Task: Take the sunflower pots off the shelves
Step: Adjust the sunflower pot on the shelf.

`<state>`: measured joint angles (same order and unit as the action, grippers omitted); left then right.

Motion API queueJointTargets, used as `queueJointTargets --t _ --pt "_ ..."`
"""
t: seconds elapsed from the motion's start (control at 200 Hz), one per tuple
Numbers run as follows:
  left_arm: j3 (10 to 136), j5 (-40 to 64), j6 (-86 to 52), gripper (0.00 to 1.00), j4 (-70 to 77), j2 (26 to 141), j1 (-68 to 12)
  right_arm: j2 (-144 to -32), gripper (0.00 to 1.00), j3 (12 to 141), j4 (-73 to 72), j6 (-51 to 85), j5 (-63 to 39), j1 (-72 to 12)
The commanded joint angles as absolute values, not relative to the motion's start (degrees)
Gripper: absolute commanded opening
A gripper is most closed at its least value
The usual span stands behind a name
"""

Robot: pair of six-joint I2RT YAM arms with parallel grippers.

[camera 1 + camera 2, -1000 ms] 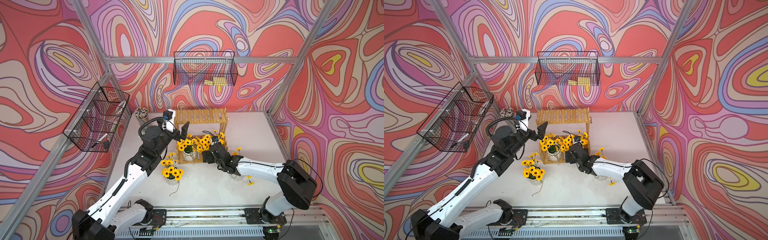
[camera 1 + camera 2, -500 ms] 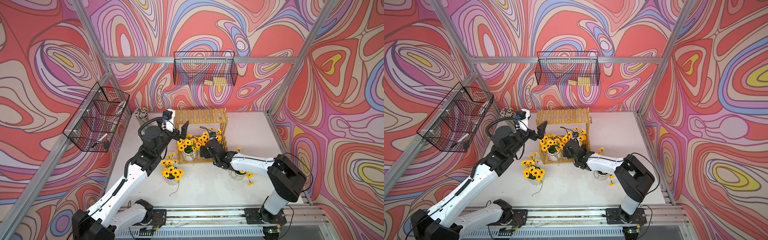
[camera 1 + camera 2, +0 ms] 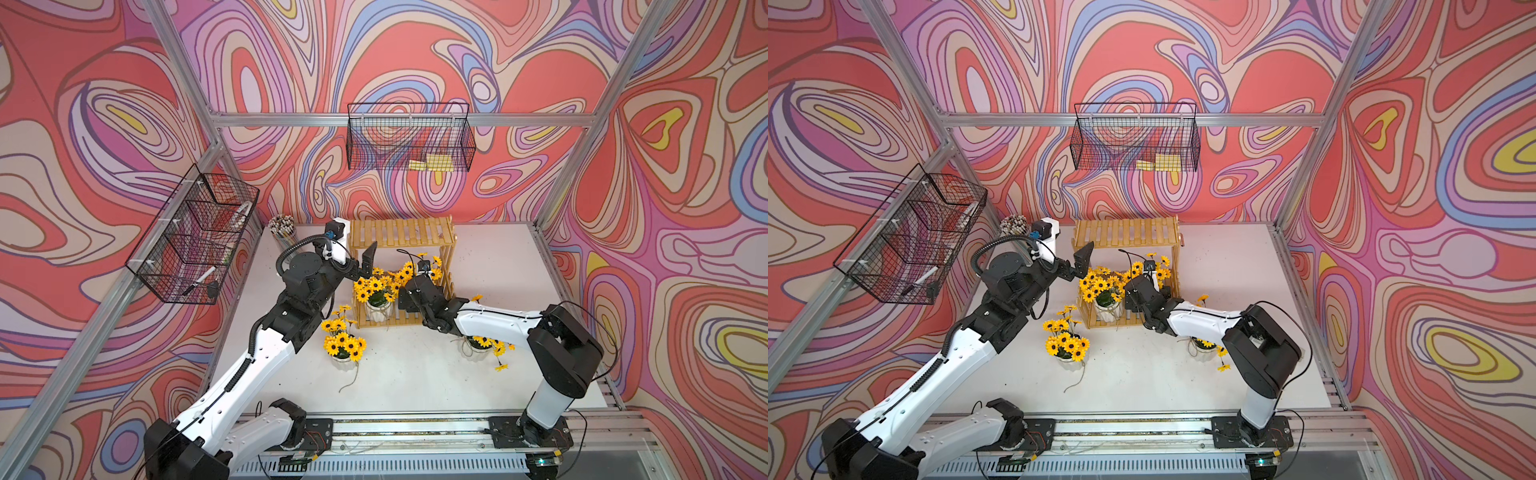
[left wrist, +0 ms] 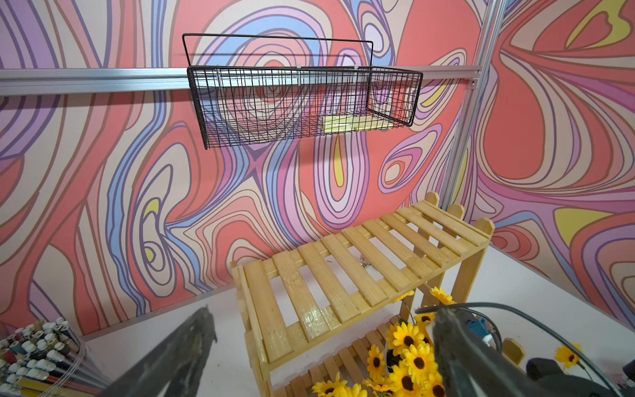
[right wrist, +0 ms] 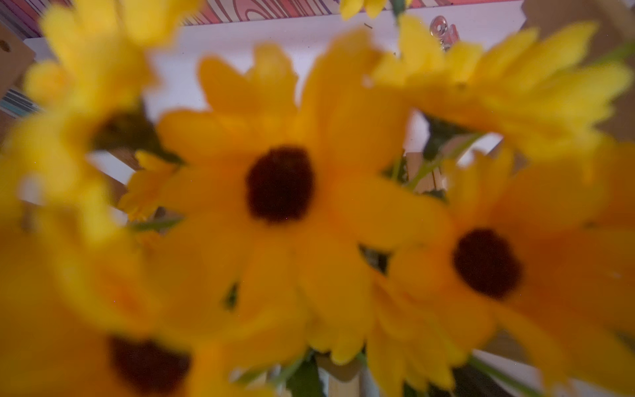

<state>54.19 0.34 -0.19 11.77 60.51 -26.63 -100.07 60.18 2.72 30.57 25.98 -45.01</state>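
The shelves (image 3: 401,232) (image 3: 1125,232) (image 4: 343,275) stand at the back of the table, top tier bare. One sunflower pot (image 3: 378,309) (image 3: 1106,309) sits at the left of the lower tier. Beside it, a second bunch of sunflowers (image 3: 411,270) (image 5: 280,182) fills the right wrist view, blurred and very near. My right gripper (image 3: 417,291) (image 3: 1140,295) reaches into that lower tier among those flowers, fingers hidden. My left gripper (image 3: 368,266) (image 4: 319,343) hovers open over the shelves' left end, holding nothing. Two more sunflower pots stand on the table (image 3: 343,353) (image 3: 482,343).
A clear cup of pencils (image 3: 282,226) (image 4: 31,350) stands at the back left corner. Black wire baskets hang on the back wall (image 3: 409,141) and the left wall (image 3: 195,245). The right forearm passes over the table pot on the right.
The right arm has swung left and pushed its gripper further into the lower tier among the flowers. The left arm has not moved.
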Motion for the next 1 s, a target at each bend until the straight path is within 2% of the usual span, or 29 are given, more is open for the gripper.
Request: queueJointTargets --t 0.0,0.31,0.511,0.676,0.997 --pt "53.7 0.0 0.5 1.00 13.5 59.8 -26.4 -101.2 0.93 62.5 3.9 31.6 27.7 -44.7" --pt "53.4 -0.1 0.6 1.00 13.6 59.5 -26.4 -105.1 0.97 66.8 6.6 32.2 29.3 -44.6" --pt "53.3 -0.4 0.9 1.00 13.6 59.2 -26.4 -105.0 0.94 66.3 6.2 31.8 28.0 -44.4" --pt "53.2 -0.3 1.1 1.00 13.4 59.2 -26.4 -101.9 0.93 61.5 1.5 29.2 22.3 -44.4" --pt "53.4 -0.2 1.1 1.00 13.6 59.6 -26.4 -89.1 0.94 52.5 0.8 22.6 11.8 -44.3"
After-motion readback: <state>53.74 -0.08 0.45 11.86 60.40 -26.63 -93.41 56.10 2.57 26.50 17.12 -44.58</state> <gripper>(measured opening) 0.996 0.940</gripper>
